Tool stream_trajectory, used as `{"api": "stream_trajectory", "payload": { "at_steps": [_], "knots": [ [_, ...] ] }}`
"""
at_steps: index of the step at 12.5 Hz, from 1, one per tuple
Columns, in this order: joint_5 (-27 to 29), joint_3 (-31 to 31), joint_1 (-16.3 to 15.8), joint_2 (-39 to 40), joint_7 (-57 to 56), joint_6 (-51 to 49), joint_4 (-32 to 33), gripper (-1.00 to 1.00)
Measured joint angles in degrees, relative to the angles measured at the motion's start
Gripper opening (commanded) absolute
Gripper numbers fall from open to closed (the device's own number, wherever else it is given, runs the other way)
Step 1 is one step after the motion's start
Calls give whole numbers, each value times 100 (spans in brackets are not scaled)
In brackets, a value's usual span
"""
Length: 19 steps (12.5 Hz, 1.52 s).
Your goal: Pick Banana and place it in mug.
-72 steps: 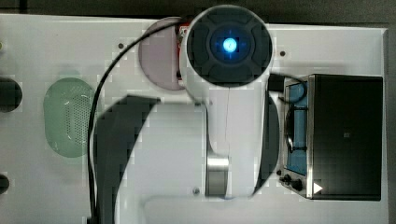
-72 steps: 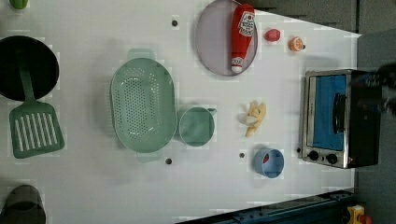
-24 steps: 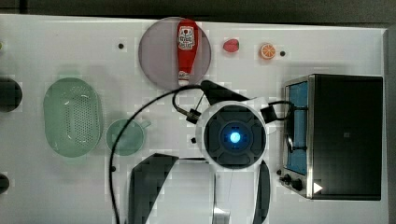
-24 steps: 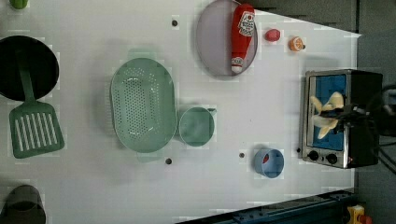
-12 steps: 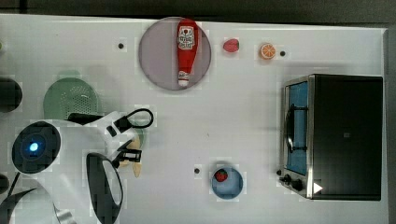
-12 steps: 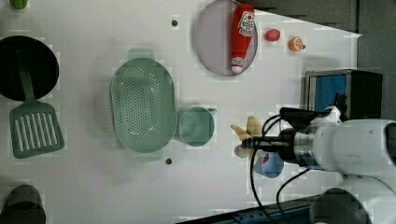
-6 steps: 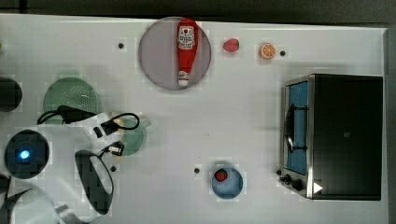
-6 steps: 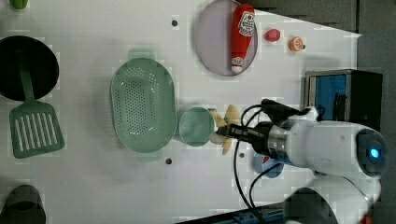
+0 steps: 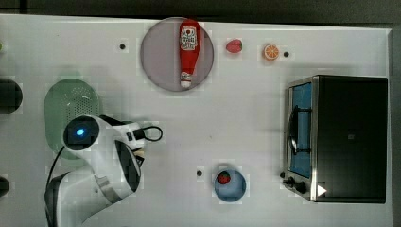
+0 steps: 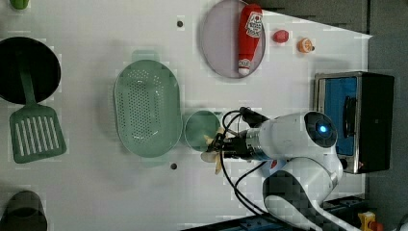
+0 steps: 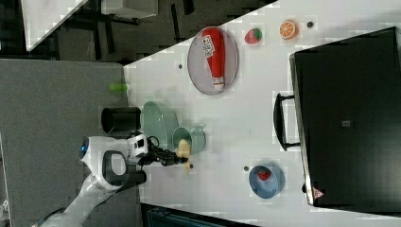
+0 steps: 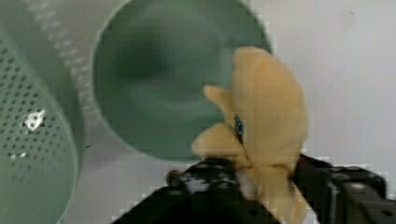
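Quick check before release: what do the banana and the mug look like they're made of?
Banana: looks like soft plush fabric, matte and fuzzy with puffy peel flaps. Mug: likely moulded plastic, smooth, evenly mint-green with a faint sheen, though glazed ceramic can't be excluded.

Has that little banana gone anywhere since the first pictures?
Yes. In the left view the banana has left its spot by the toaster oven and now hangs at the mug, beside the colander.
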<state>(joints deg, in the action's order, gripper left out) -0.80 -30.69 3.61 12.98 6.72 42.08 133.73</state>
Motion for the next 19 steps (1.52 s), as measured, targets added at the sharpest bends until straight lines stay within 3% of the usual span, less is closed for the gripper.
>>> {"api": "stream_trajectory", "payload": {
  "at_steps": [3,4,8,11,14,19],
  "knots": [
    [-203,-45,128,-75,158,243,22,95],
    [-105,-36,109,-136,164,378,22,100],
    [-86,98,145,-398,182,450,-257,100],
    [-55,330,180,-1080,251,-448,-414,100],
    [87,981,221,-1712,252,-1911,-1175,100],
    [85,2498,139,-2558,313,-3262,-2512,100]
  ]
}}
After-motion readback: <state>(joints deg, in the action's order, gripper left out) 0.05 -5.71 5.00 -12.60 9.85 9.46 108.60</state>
